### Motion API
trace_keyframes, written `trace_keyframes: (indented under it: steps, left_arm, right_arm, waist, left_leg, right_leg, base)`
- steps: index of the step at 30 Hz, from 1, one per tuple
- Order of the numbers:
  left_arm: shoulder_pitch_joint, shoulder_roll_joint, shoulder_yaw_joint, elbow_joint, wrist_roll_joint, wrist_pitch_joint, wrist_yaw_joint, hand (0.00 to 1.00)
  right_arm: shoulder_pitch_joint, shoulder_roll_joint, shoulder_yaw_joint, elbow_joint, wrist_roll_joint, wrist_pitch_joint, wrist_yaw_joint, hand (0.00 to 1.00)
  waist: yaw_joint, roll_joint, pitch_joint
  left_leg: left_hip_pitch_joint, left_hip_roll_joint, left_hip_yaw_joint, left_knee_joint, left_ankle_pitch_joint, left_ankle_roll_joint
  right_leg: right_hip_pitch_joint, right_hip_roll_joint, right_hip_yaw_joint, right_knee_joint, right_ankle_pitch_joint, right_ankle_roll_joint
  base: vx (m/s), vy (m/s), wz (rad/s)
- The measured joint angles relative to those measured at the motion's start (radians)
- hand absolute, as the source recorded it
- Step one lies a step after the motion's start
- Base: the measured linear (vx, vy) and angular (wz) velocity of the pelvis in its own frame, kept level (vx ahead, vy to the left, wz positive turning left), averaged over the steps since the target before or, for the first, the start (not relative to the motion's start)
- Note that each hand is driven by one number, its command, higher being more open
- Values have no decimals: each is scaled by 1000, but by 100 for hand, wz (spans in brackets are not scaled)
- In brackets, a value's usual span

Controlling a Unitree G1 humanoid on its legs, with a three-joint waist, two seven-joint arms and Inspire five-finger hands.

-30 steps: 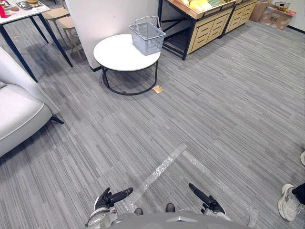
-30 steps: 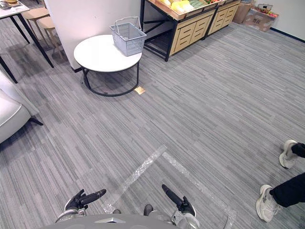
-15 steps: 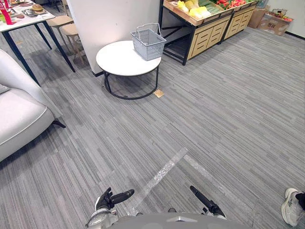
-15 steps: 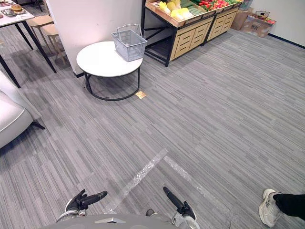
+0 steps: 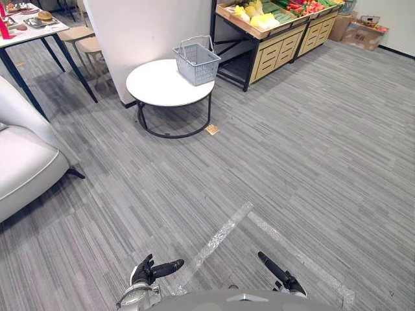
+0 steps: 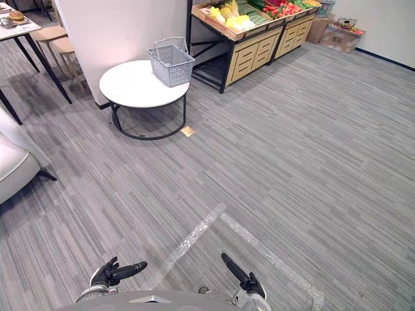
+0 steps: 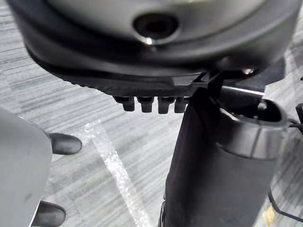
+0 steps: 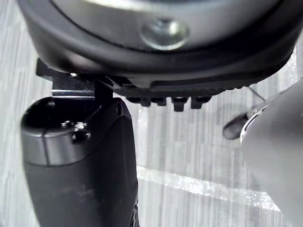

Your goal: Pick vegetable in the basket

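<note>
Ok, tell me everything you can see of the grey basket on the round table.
The grey basket is a rectangular shopping basket with open grid walls, plastic by its look. It stands upright on the white round table, at the far edge nearest the wooden produce stand. A thin handle stands raised above its rim. Only the tabletop touches it; I can make out nothing inside.

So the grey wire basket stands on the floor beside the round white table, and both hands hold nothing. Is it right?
Not quite. The grey wire basket stands on the round white table itself, at its far edge, as the left eye view shows. The left hand and the right hand do hold nothing.
</note>
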Motion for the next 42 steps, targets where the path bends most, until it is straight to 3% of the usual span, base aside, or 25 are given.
trace_keyframes:
  steps: [8, 11, 15, 16, 17, 19, 22, 23, 25, 28, 30, 32, 33, 34, 35, 36, 37, 38, 39, 40, 41, 42]
  left_arm:
    - [-1, 0, 2, 5, 6, 0, 1, 100]
    - [-1, 0, 5, -4, 6, 0, 0, 100]
    - [-6, 11, 9, -19, 6, -1, 1, 100]
    - [-6, 10, 8, -21, 7, 0, 5, 100]
    - [-6, 8, 8, -22, 7, 0, 6, 100]
    - [-7, 5, 6, -19, 8, 0, 5, 100]
    - [-21, 12, 8, -8, 10, 3, 7, 100]
    - [-24, 14, 8, -1, 17, 5, 8, 100]
    - [-36, 13, 7, 9, 43, 8, 8, 100]
    - [-51, 3, 6, 15, 60, 12, 7, 100]
    - [-58, -1, 5, 15, 81, 20, 7, 100]
    - [-60, 4, 5, 17, 87, 27, 8, 100]
    - [-57, -1, 2, 26, 87, 27, 8, 100]
    - [-61, -2, 1, 28, 87, 28, 7, 100]
    - [-74, -16, -6, 29, 97, 27, 5, 100]
    - [-87, -35, -10, 28, 117, 26, 5, 100]
    - [-87, -41, -8, 28, 121, 25, 5, 100]
    - [-84, -47, -8, 31, 116, 29, 4, 100]
    - [-83, -49, -3, 29, 116, 31, -2, 100]
    - [-81, -51, 14, 29, 110, 30, -3, 100]
    - [-71, -51, 40, 29, 107, 29, -3, 100]
    - [-64, -52, 52, 29, 107, 29, -3, 100]
  right_arm:
    - [5, 0, 0, -1, -3, 1, 13, 100]
    - [9, -2, -3, -3, -3, 2, 13, 100]
    - [7, -1, -18, -18, -2, 3, 13, 100]
    - [10, -2, -30, -18, -2, 5, 13, 100]
    - [10, -3, -34, -18, -2, 6, 13, 100]
    - [10, -11, -45, -19, -1, 7, 14, 100]
    - [19, -7, -61, -17, -2, 12, 13, 100]
    - [22, -15, -61, -17, -3, 17, 13, 100]
    - [24, -24, -60, -17, -2, 20, 13, 100]
    - [25, -45, -57, -18, -2, 24, 12, 100]
    - [21, -52, -48, -18, -8, 26, 4, 100]
    - [23, -46, -43, -18, -15, 27, -2, 100]
    - [25, -50, -43, -18, -32, 31, -6, 100]
    - [28, -52, -43, -18, -43, 34, -6, 100]
    - [13, -64, -43, -22, -48, 31, -6, 100]
    - [-6, -74, -43, -24, -48, 30, -8, 100]
    - [-15, -76, -43, -24, -48, 30, -9, 100]
    - [-30, -74, -42, -24, -48, 30, -7, 100]
    - [-32, -75, -41, -26, -47, 30, -7, 100]
    - [-32, -80, -38, -28, -47, 25, -4, 100]
    - [-32, -83, -35, -28, -47, 24, -2, 100]
    - [-30, -84, -33, -28, -45, 24, -2, 100]
  waist:
    - [4, -3, 3]
    - [14, -4, 4]
    - [15, -15, 29]
    - [13, -13, 36]
    - [13, -10, 39]
    - [2, 5, 53]
    - [-2, -4, 72]
    - [-8, 1, 75]
    - [-12, 15, 79]
    - [-18, 61, 100]
    - [-31, 69, 119]
    - [-43, 56, 132]
    - [-50, 60, 136]
    - [-60, 66, 136]
    - [-70, 95, 140]
    - [-65, 117, 143]
    - [-64, 122, 143]
    - [-67, 123, 143]
    - [-66, 122, 141]
    - [-65, 126, 138]
    - [-64, 130, 136]
    - [-64, 133, 135]
  left_leg:
    - [26, 3, 22, 0, -8, -5]
    - [6, 8, 60, 1, -23, 13]
    - [-31, 5, 101, 99, -83, 31]
    - [-33, 1, 100, 142, -116, 38]
    - [-32, 2, 101, 159, -131, 41]
    - [-28, 14, 98, 216, -167, 49]
    - [13, 11, 90, 243, -205, 58]
    - [31, 17, 88, 240, -217, 52]
    - [46, 35, 90, 234, -232, 39]
    - [65, 98, 91, 196, -247, 5]
    - [100, 128, 85, 156, -265, -38]
    - [145, 134, 76, 139, -293, -86]
    - [173, 152, 62, 136, -316, -126]
    - [176, 171, 59, 143, -320, -135]
    - [159, 203, 56, 170, -312, -167]
    - [137, 238, 62, 213, -295, -197]
    - [125, 253, 61, 241, -285, -210]
    - [109, 277, 56, 309, -255, -223]
    - [100, 287, 50, 352, -233, -223]
    - [55, 312, 29, 491, -179, -216]
    - [-6, 342, 14, 664, -77, -200]
    - [-47, 363, 4, 764, -61, -200]
  right_leg:
    - [17, 3, 17, 4, 2, -1]
    - [-31, 4, 34, 47, -21, -7]
    - [-113, -26, 43, 229, -111, 18]
    - [-136, -45, 38, 318, -147, 52]
    - [-150, -51, 32, 363, -152, 60]
    - [-224, -64, 24, 569, -150, 61]
    - [-306, -102, -4, 806, -141, 38]
    - [-333, -110, -15, 864, -178, -3]
    - [-366, -101, -29, 856, -223, -9]
    - [-441, -39, -58, 633, -215, -1]
    - [-476, -28, -93, 352, -119, 19]
    - [-482, -49, -124, 221, -36, 18]
    - [-491, -62, -138, 250, 56, -4]
    - [-500, -62, -155, 289, 82, -24]
    - [-534, -58, -178, 376, 70, -50]
    - [-568, -45, -194, 464, 12, -103]
    - [-580, -44, -205, 507, -21, -117]
    - [-583, -38, -214, 574, -90, -133]
    - [-576, -30, -215, 593, -122, -136]
    - [-547, -5, -215, 601, -170, -144]
    - [-495, 32, -206, 568, -198, -149]
    - [-464, 59, -198, 537, -201, -153]
  base:
    - [-64, -19, -7]
    - [-62, -8, -20]
    - [13, 11, -6]
    - [58, 41, -4]
    - [63, 59, -3]
    - [75, 86, 9]
    - [146, 44, 8]
    - [242, 27, -7]
    - [237, 3, -9]
    - [340, -61, -2]
    - [434, -149, 17]
    - [511, -241, 33]
    - [546, -298, 47]
    - [562, -358, 60]
    - [567, -405, 46]
    - [650, -501, 32]
    - [657, -502, 10]
    - [550, -411, 5]
    - [547, -389, 0]
    - [504, -346, -23]
    - [489, -317, -33]
    - [485, -269, -56]
